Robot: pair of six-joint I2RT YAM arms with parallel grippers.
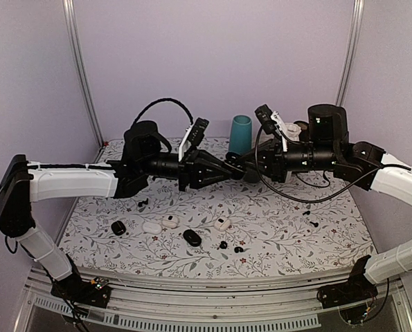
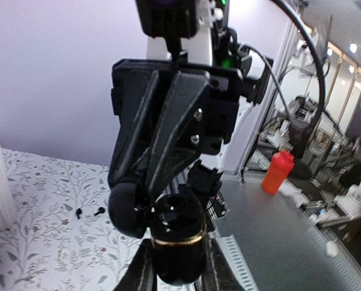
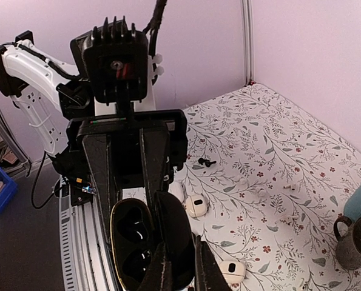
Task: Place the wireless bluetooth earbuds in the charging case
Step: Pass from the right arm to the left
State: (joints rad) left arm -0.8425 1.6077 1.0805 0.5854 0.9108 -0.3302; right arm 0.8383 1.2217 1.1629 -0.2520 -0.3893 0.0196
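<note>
The black charging case (image 1: 232, 166) hangs open in mid-air above the middle of the table, held between both arms. My left gripper (image 2: 179, 267) is shut on its gold-rimmed base (image 2: 179, 239). My right gripper (image 3: 183, 273) is shut on the raised lid (image 3: 180, 233); beside it the base (image 3: 130, 245) shows two dark glossy wells, and I cannot tell what is in them. Tiny black earbuds (image 1: 223, 245) lie loose on the floral table, with others at the right (image 1: 311, 218) and left (image 1: 144, 203).
Small white cases (image 1: 169, 221) and black oval cases (image 1: 192, 237) lie on the table (image 1: 275, 228) below the arms. A teal cup (image 1: 240, 135) stands at the back, with a dark mug (image 3: 353, 242) near it. Metal rails run along the table's near edge.
</note>
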